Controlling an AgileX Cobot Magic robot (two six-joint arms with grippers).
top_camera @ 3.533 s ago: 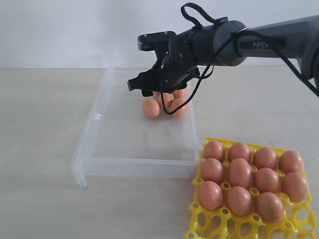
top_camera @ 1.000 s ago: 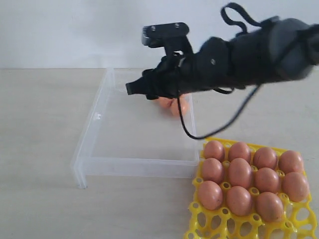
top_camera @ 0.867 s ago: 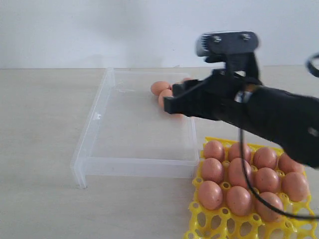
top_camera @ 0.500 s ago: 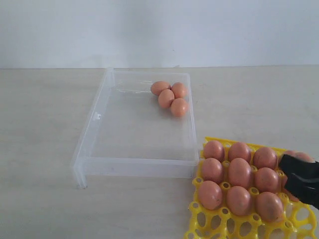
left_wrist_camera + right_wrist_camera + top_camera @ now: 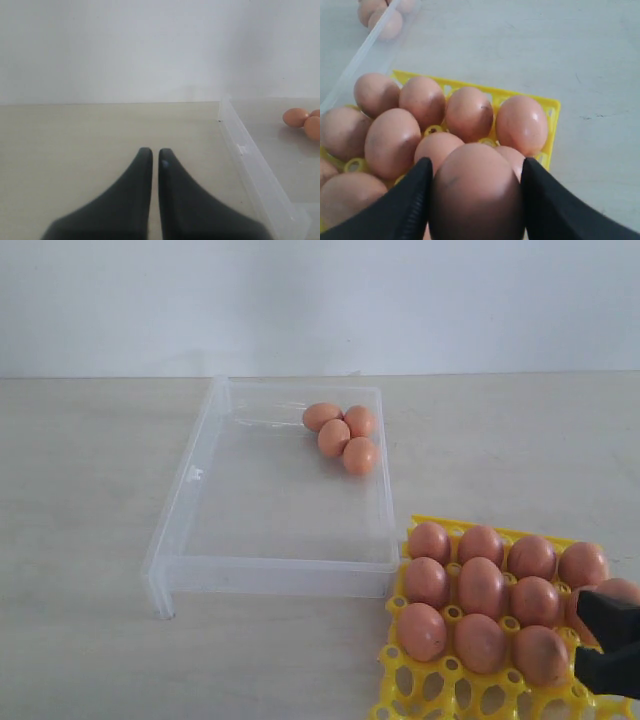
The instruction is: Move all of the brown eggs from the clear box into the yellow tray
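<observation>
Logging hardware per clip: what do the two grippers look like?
The left gripper has two matte black fingers, broad at the base and tapering to rounded tips. The right gripper has similar smooth black fingers. No cables or lettering show.

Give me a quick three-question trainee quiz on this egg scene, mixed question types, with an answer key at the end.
1. How many brown eggs lie in the clear box?
2. True or false: the left pincer is holding an egg.
3. The egg gripped by the right pincer hangs above: A the clear box, B the yellow tray, C neither.

Key
1. Four, clustered in one far corner.
2. False. It is shut with nothing between its fingers.
3. B.
</observation>
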